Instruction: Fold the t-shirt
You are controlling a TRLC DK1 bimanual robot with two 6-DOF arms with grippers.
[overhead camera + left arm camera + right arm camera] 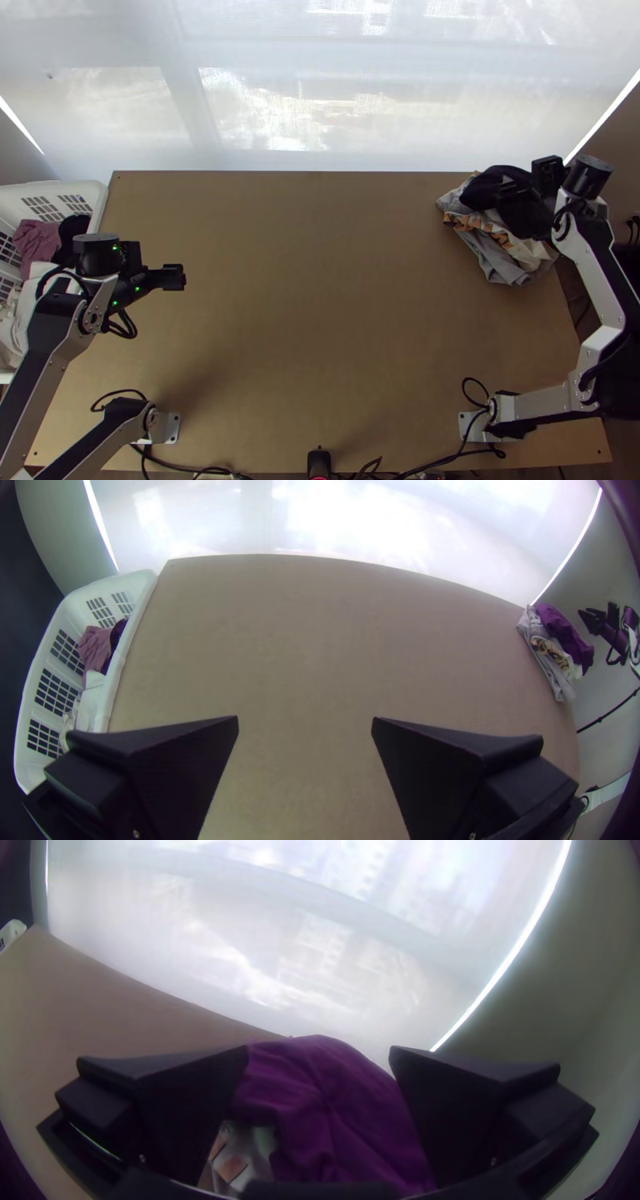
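Finding the purple garment (pixel 333 1113), probably the t-shirt, atop the clothes pile (pixel 500 268) at the far right of the table (pixel 320 320), with folds not verifiable. Noting the right gripper (pixel 319 1050) wide apart above it, the left gripper (pixel 305 719) equally wide near the laundry basket (pixel 133 623). Judging folding and stacking likely done, leaving only arm withdrawal.

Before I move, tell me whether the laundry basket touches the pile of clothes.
Apart: the top view shows a broad stretch of table between the laundry basket and the pile.
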